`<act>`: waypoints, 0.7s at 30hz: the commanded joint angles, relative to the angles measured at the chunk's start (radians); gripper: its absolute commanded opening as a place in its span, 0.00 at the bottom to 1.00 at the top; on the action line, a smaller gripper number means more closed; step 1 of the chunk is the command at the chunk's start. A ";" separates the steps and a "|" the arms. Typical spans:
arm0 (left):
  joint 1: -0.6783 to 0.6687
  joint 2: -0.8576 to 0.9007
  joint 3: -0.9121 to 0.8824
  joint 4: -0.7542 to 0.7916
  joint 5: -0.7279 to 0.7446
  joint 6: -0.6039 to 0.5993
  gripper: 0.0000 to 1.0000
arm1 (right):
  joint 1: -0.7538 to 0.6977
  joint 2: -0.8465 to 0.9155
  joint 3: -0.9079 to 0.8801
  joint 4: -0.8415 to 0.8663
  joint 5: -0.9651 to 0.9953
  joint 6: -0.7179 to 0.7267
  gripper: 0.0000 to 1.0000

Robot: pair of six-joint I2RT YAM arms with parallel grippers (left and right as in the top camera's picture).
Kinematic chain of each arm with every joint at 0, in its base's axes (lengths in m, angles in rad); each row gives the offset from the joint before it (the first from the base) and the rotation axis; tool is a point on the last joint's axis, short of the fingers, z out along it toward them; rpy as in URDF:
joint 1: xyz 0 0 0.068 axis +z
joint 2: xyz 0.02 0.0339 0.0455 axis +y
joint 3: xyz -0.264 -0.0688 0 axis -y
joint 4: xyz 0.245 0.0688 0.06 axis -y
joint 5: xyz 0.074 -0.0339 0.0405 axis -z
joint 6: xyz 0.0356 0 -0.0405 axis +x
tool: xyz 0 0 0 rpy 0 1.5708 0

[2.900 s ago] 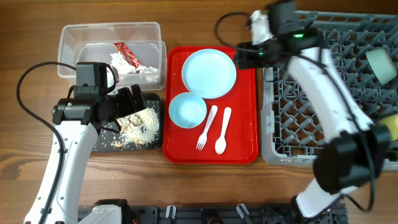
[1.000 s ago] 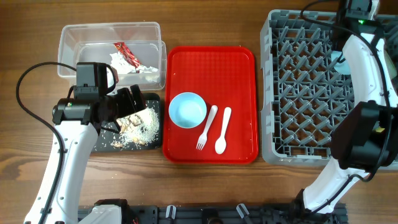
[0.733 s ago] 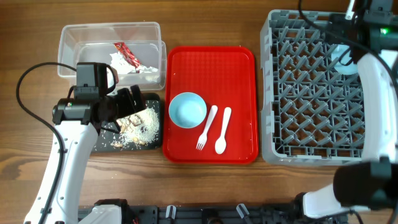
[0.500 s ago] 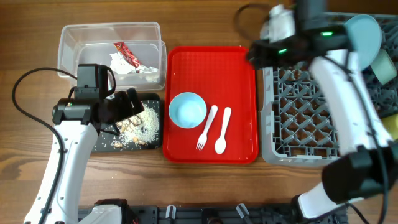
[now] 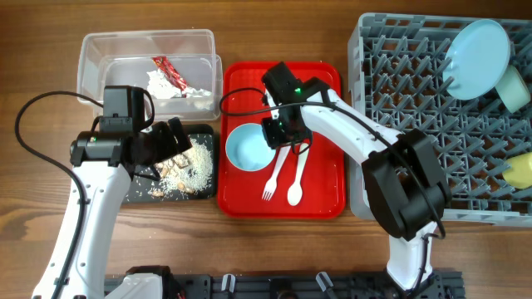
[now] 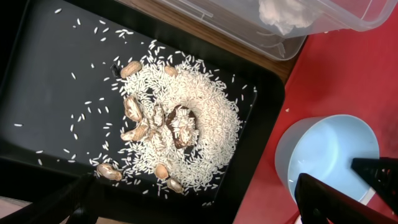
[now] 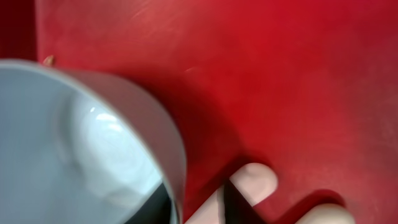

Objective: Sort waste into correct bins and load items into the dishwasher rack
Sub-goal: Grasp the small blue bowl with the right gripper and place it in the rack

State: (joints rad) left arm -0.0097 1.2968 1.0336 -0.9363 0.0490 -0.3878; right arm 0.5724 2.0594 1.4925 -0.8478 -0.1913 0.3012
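Note:
The pale blue bowl [image 5: 249, 148] sits on the red serving tray, with the white fork [image 5: 273, 174] and spoon [image 5: 297, 178] beside it. My right gripper [image 5: 283, 134] is low at the bowl's right rim. In the right wrist view its fingers [image 7: 193, 208] straddle the bowl's wall [image 7: 124, 124], closing. My left gripper [image 5: 170, 141] is open and empty over the black tray [image 5: 145, 189] of food scraps [image 6: 180, 124]. The plate [image 5: 475, 47], mint-green bowl [image 5: 515, 87] and yellow cup [image 5: 519, 170] are in the dishwasher rack [image 5: 416, 149]. The red wrapper [image 5: 169, 71] and tissue [image 5: 166, 85] lie in the clear tub [image 5: 108, 50].
The red serving tray [image 5: 320, 83] lies between the black tray and the rack. The clear tub's corner [image 6: 280, 18] shows at the top of the left wrist view, with the bowl [image 6: 326, 155] at the lower right.
The plate has gone from the red tray into the rack's far right corner. My right arm has swung back from the rack down to the bowl's rim. The left arm barely moved.

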 commanded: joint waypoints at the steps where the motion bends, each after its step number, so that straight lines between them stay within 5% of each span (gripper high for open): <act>1: 0.006 0.000 0.000 -0.003 -0.016 -0.014 1.00 | 0.000 0.014 -0.002 0.010 0.072 0.043 0.04; 8: 0.006 0.000 0.000 -0.005 -0.016 -0.014 1.00 | -0.091 -0.108 0.072 -0.014 0.149 -0.014 0.04; 14: 0.006 0.000 0.000 -0.004 -0.017 -0.013 1.00 | -0.280 -0.396 0.099 0.117 0.745 -0.256 0.04; 17: 0.006 0.000 0.000 0.000 -0.017 -0.013 1.00 | -0.392 -0.399 0.098 0.250 1.108 -0.434 0.04; 21: 0.006 0.000 0.000 0.000 -0.017 -0.014 1.00 | -0.517 -0.319 0.098 0.358 1.344 -0.493 0.04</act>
State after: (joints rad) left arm -0.0097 1.2968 1.0336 -0.9382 0.0490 -0.3878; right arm 0.1135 1.6749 1.5921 -0.5190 0.9031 -0.1150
